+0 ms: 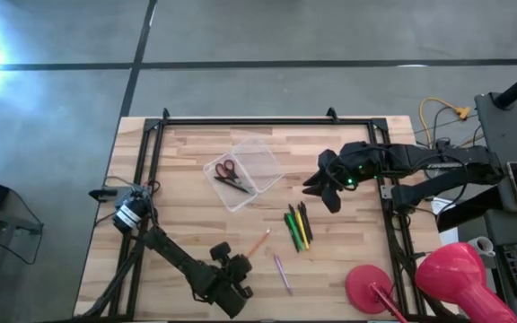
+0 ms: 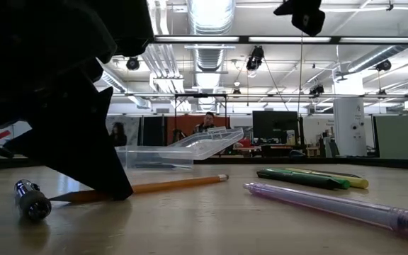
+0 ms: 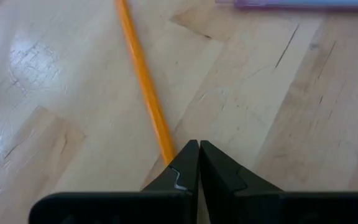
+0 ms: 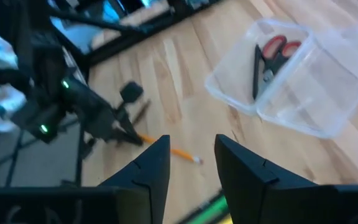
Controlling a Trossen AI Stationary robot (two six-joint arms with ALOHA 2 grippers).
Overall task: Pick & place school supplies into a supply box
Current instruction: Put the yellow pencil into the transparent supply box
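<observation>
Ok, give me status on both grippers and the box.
Left gripper shut, low on the table at the orange pencil. Right gripper open, empty, above the table beside the supply box. Scissors already in the box. Nothing blocking.

Bright overhead ceiling lights (image 2: 211,10); right wrist view blurred, floor glare.

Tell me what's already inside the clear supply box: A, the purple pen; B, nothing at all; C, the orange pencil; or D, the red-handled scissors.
D: the red-handled scissors lie inside the clear supply box, while the orange pencil and purple pen lie on the table outside it.
</observation>
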